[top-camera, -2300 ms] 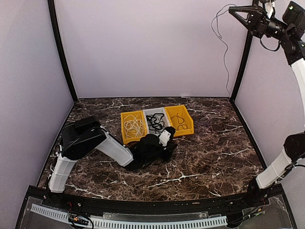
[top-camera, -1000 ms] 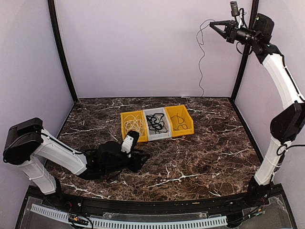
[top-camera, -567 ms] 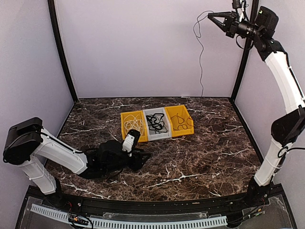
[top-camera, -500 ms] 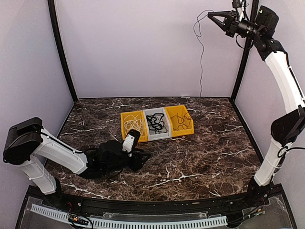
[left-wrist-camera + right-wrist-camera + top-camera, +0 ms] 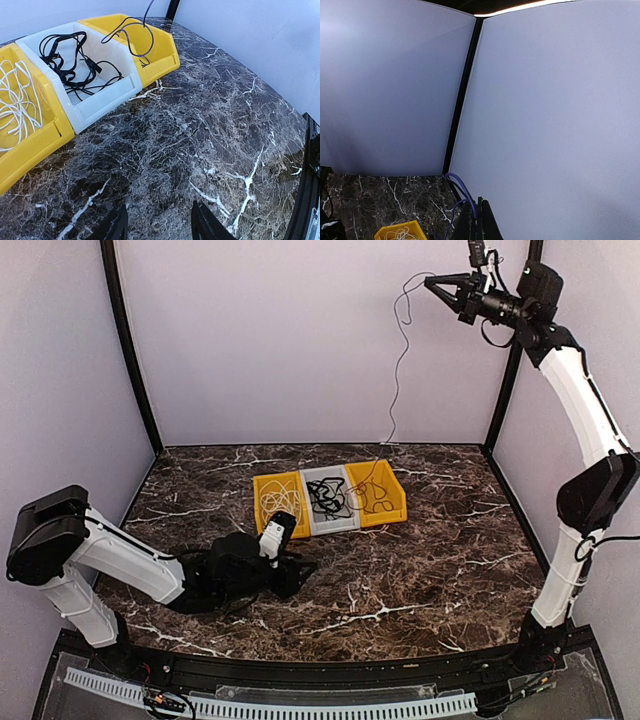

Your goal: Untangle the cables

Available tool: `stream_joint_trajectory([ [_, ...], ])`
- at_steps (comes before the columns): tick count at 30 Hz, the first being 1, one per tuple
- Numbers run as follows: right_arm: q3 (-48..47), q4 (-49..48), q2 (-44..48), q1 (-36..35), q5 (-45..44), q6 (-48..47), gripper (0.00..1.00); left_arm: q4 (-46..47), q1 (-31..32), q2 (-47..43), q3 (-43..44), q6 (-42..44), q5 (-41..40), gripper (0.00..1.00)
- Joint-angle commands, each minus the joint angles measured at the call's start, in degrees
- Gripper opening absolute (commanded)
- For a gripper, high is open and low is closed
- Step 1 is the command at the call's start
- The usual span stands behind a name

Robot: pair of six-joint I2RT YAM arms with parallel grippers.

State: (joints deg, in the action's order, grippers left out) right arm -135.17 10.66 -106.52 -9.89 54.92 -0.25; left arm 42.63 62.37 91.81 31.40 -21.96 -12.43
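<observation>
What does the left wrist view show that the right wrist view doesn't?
Only left wrist: the white bin holding the black cable, the far yellow bin where the dark cable ends, the open left gripper. Only right wrist: the right gripper shut on that cable, the corner post. Both: the dark cable, the white cable in the near yellow bin, the marble table.

white arms (image 5: pixel 575 390), black joints (image 5: pixel 590 490), black claws (image 5: pixel 430 282)
</observation>
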Motion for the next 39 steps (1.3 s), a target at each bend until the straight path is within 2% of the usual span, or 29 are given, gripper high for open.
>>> stream_joint_trajectory([
  [1,-1.5,1.1,-3.0,-0.4,-5.1,-3.6,0.00,-1.3,0.2,-0.6,1.9,-0.3,0.7,0.45],
  [13,0.8,4.4,-7.6,-0.4,-9.6,-8.3,0.00,-0.9,0.4,-0.7,0.1,-1.8,0.1,0.46],
  [16,6.7,2.9,-6.4,-0.4,-9.2,-8.2,0.00,-0.5,0.4,-0.1,0.1,-2.0,0.3,0.46],
  [21,27.8,-3.5,-0.5,-1.3,-8.4,-8.6,0.00,0.3,0.5,0.2,-0.3,-2.4,0.2,0.46],
  [25,37.2,-3.6,1.4,-2.5,-8.8,-11.1,0.00,0.6,0.5,-0.2,-0.8,-2.3,0.1,0.46],
  [31,42.8,-1.2,0.5,-4.1,-7.4,-12.3,0.00,0.7,0.6,-0.2,-0.9,-2.0,0.1,0.46],
  [39,43.7,0.8,1.1,-6.8,-7.5,-13.5,0.00,0.8,0.6,-0.3,-1.1,-2.0,0.0,0.46],
])
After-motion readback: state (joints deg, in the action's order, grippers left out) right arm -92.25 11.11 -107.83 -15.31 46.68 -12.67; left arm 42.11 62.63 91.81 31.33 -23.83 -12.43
